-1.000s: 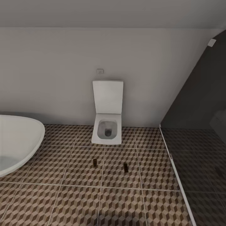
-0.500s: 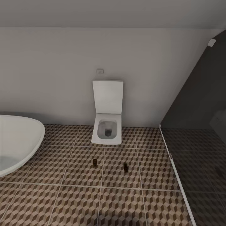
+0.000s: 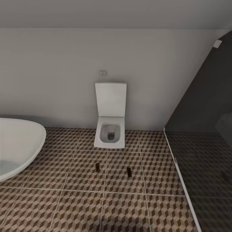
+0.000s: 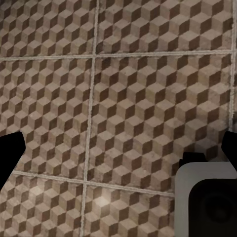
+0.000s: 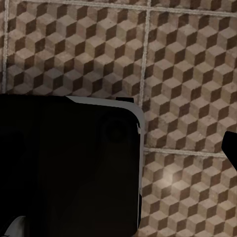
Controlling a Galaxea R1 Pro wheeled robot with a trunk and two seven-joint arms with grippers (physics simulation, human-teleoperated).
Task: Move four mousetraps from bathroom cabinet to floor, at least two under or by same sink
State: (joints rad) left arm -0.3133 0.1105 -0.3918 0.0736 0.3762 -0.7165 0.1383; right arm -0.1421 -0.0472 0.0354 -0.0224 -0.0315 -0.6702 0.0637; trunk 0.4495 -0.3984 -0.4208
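Two mousetraps lie flat on the bathroom floor [image 3: 80, 180] in front of the toilet: a small tan and dark one [image 3: 97, 166] on the left and another [image 3: 129, 171] on the right, a tile's width apart. The cabinet is out of view. My left gripper [image 4: 118, 150] hangs open over bare cube-patterned tiles, its dark fingertips at the two side edges of the left wrist view with nothing between them. In the right wrist view one dark fingertip [image 5: 231, 145] sits at the picture's edge over the same tiles, so that gripper is open too.
A white toilet [image 3: 110, 130] with its lid up stands against the back wall. A white rounded tub [image 3: 19, 145] juts in at the left. A dark glass partition [image 3: 206, 135] with a floor rail closes off the right. Parts of my own body, grey [image 4: 207, 202] and black [image 5: 69, 163], show below the grippers.
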